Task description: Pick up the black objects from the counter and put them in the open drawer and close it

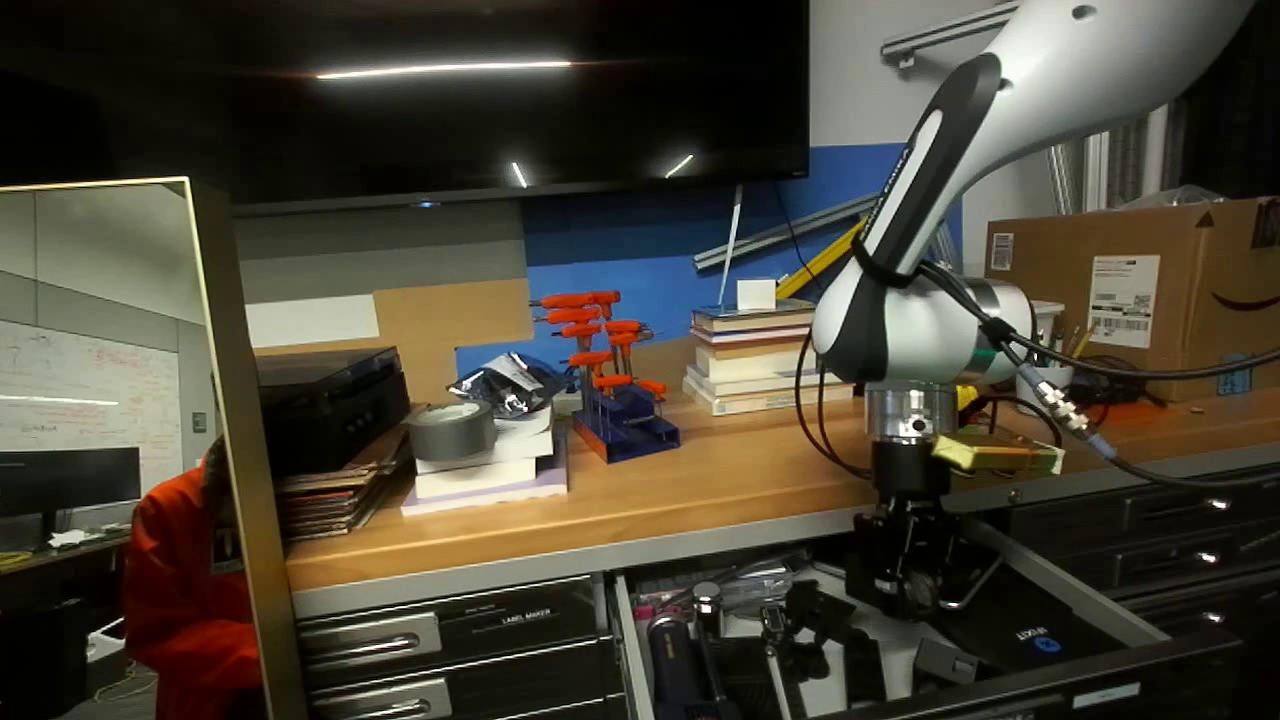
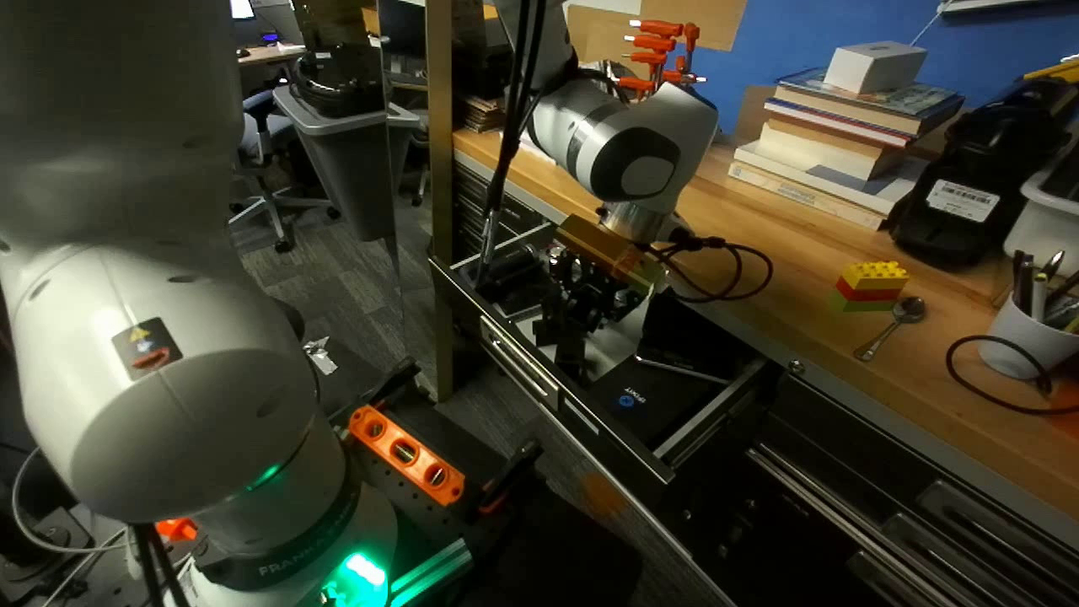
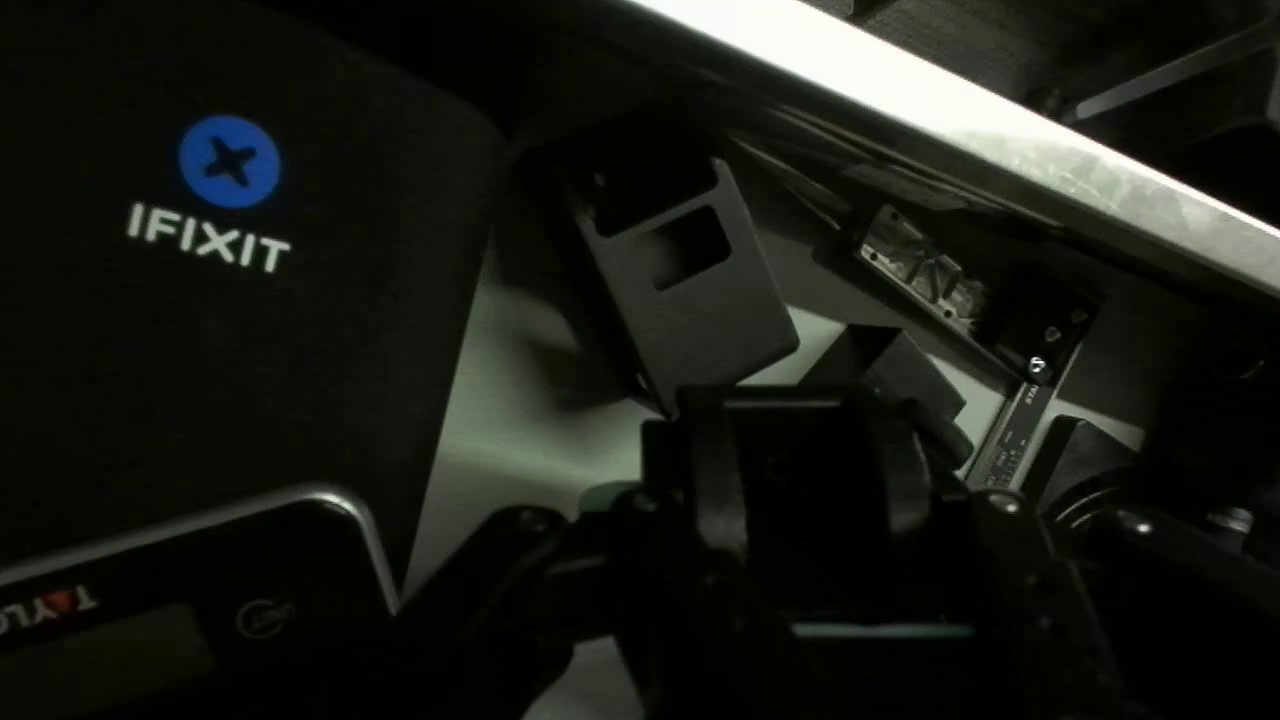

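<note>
Holding a black block [image 3: 800,500], jaws narrowed on it: gripper [image 3: 815,520], wrist view, dim. Dark cutout bracket [image 3: 690,320] just beside, IFIXIT case [image 3: 200,330] at left, both inside the drawer [image 3: 960,120].
In an exterior view: gripper down in the open drawer; tape roll [image 1: 452,434] on books atop the wooden counter [image 1: 700,480].
In an exterior view: toy bricks [image 2: 871,288] near a spoon [image 2: 896,322], same counter.

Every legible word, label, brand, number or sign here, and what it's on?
"IFIXIT", blue disc with cross: flat black case in open drawer.
"TAYLO", upside down, cut off: device with display.
"STA": narrow strip.
"LABEL MAKER": closed drawer.
"FRANKA": robot base.
Yellow triangle: arm sticker.
Dark triangle, curved stroke: cardboard box.
Too small or blurred: box label, barcode sticker on black device, whiteboard writing.
</note>
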